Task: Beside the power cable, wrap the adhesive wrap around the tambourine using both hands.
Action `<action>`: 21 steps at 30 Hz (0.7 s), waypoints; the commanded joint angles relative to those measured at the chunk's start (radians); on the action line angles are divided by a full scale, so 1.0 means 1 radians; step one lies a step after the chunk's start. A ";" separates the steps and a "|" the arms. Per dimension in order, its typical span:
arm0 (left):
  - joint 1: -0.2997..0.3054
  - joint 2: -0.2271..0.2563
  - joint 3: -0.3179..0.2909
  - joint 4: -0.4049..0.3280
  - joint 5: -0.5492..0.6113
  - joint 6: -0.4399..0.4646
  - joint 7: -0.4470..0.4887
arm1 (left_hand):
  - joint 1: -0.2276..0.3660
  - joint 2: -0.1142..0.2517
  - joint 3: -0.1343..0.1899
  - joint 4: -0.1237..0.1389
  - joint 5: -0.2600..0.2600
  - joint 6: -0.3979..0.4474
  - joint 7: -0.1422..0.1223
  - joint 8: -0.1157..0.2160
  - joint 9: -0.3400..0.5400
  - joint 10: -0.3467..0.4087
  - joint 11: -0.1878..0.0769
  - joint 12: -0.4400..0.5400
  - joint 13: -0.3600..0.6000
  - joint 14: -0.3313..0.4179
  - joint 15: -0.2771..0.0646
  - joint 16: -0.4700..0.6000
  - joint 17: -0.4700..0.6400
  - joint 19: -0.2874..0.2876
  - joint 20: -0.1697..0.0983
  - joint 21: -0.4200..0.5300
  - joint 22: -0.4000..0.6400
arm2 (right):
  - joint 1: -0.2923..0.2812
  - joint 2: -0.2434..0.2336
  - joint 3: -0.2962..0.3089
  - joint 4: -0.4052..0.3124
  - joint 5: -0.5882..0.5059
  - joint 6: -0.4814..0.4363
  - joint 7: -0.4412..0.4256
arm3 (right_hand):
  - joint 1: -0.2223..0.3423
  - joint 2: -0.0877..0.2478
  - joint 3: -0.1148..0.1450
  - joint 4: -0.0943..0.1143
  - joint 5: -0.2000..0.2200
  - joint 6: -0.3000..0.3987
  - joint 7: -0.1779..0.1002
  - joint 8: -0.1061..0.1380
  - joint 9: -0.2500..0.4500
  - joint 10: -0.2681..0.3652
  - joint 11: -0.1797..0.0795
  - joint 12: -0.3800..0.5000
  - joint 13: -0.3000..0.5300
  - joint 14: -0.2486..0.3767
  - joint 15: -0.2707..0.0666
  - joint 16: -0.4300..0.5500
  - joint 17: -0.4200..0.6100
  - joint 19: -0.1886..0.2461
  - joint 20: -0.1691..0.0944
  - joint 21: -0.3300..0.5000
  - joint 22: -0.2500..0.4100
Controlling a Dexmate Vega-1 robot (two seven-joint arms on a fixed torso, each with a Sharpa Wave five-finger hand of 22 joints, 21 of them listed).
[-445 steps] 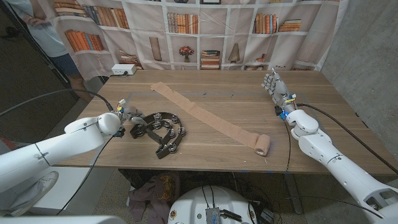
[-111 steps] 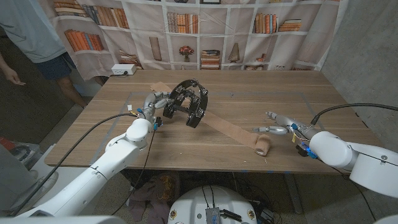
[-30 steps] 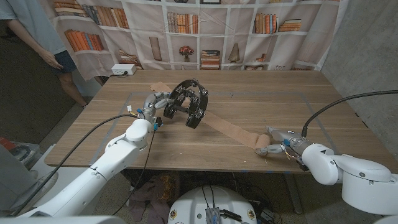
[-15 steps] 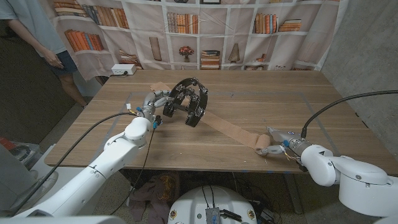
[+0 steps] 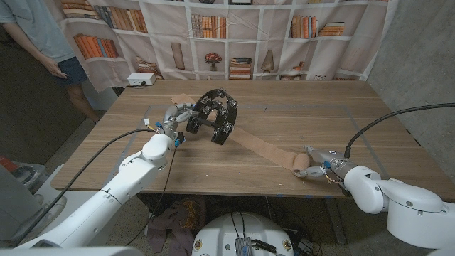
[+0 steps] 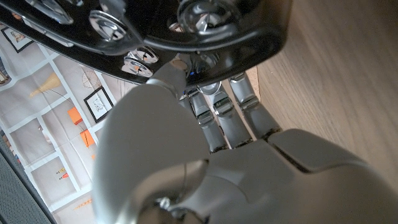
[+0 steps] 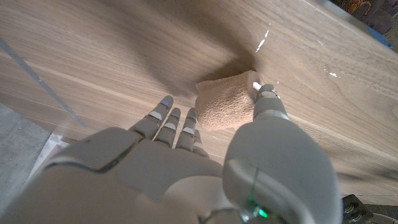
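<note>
While the left hand (image 5: pixel 179 115) holds the black tambourine (image 5: pixel 215 115) upright over the far end of the tan adhesive wrap (image 5: pixel 259 147) in the head view, the right hand (image 5: pixel 317 163) sits at the roll (image 5: pixel 301 164) near the desk (image 5: pixel 284 107) front edge; the roll should be gripped firmly before lifting. From the left wrist view, fingers (image 6: pixel 219 112) curl around the frame, jingles (image 6: pixel 200 12) close by, so the grip should stay steady. Seen from the right wrist, the thumb (image 7: pixel 268 104) touches the roll, other fingers (image 7: pixel 171 121) just beside it, narrow but not plainly closed.
</note>
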 commanded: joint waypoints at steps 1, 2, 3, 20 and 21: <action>0.010 0.001 -0.004 -0.005 -0.006 0.000 0.005 | -0.001 -0.001 0.075 0.066 0.005 0.007 -0.004 -0.002 0.005 0.004 -0.001 0.000 0.004 0.063 -0.086 0.007 0.006 -0.003 -0.111 0.008 0.001 | -0.010 0.004 0.004 0.007 -0.013 0.010 -0.027 | 0.014 0.012 0.002 0.012 -0.004 0.030 -0.013 0.012 0.001 0.055 -0.024 0.025 0.010 0.025 -0.130 0.014 0.009 0.015 -0.058 0.008 0.003; 0.010 0.000 -0.004 -0.003 -0.003 -0.004 0.007 | -0.001 -0.001 0.075 0.066 0.005 0.007 -0.003 -0.002 0.005 0.005 -0.001 0.000 0.004 0.063 -0.086 0.006 0.006 -0.004 -0.111 0.009 0.001 | -0.012 0.005 0.005 0.007 -0.013 0.009 -0.030 | 0.014 0.013 -0.001 0.014 -0.005 0.059 -0.027 0.022 0.001 0.083 -0.037 0.038 0.014 0.039 -0.140 0.019 0.012 0.014 -0.059 0.008 0.004; 0.011 -0.002 -0.004 -0.005 -0.002 -0.001 0.012 | -0.001 -0.001 0.076 0.066 0.005 0.006 -0.004 -0.002 0.005 0.005 -0.001 0.000 0.004 0.063 -0.086 0.006 0.005 -0.004 -0.111 0.009 0.001 | -0.014 0.006 0.009 0.007 -0.008 0.010 -0.033 | 0.015 0.017 -0.001 0.016 -0.005 0.069 -0.031 0.025 0.001 0.090 -0.044 0.042 0.016 0.045 -0.148 0.021 0.013 0.015 -0.062 0.009 0.004; 0.016 -0.003 -0.004 0.000 -0.002 -0.012 0.010 | -0.003 -0.002 0.079 0.066 0.005 0.010 -0.006 -0.004 0.006 0.006 -0.001 -0.002 0.007 0.065 -0.086 0.006 0.006 -0.008 -0.111 0.016 0.001 | -0.106 0.019 0.111 0.020 0.064 0.063 -0.204 | 0.116 0.092 0.034 0.001 -0.007 0.205 -0.087 0.054 -0.002 0.272 -0.111 0.118 0.037 0.226 -0.195 0.097 0.054 0.123 -0.089 0.061 0.016; 0.017 -0.005 -0.005 -0.003 -0.001 -0.006 0.017 | -0.003 -0.002 0.079 0.066 0.005 0.011 -0.006 -0.004 0.006 0.006 -0.002 -0.002 0.007 0.065 -0.086 0.006 0.006 -0.008 -0.111 0.016 0.001 | -0.119 0.018 0.133 0.021 0.085 0.073 -0.222 | 0.119 0.092 0.034 0.000 -0.008 0.207 -0.086 0.054 -0.002 0.278 -0.113 0.120 0.037 0.230 -0.195 0.099 0.055 0.129 -0.090 0.064 0.017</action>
